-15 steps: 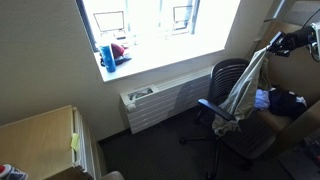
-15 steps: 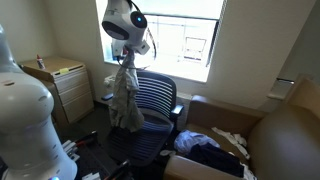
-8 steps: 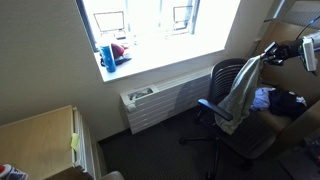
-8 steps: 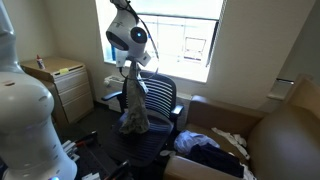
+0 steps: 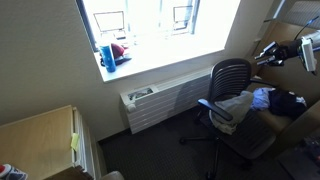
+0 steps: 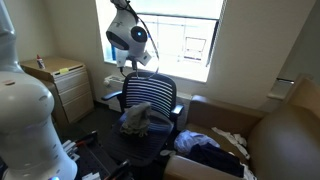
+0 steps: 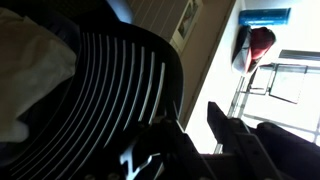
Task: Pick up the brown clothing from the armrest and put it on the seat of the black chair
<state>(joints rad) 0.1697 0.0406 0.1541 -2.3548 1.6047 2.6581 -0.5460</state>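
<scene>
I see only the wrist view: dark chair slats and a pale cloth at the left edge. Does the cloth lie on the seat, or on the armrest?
Observer: On the seat. In both exterior views the brown clothing lies bunched on the seat of the black chair, not on an armrest.
Operator: Where is the tool compared with the chair?
Observer: The tool hangs by the top of the backrest, well above the clothing and not touching it.
Operator: Is anything beside the chair?
Observer: Yes, a heap of dark and blue clothes lies close beside it.
</scene>
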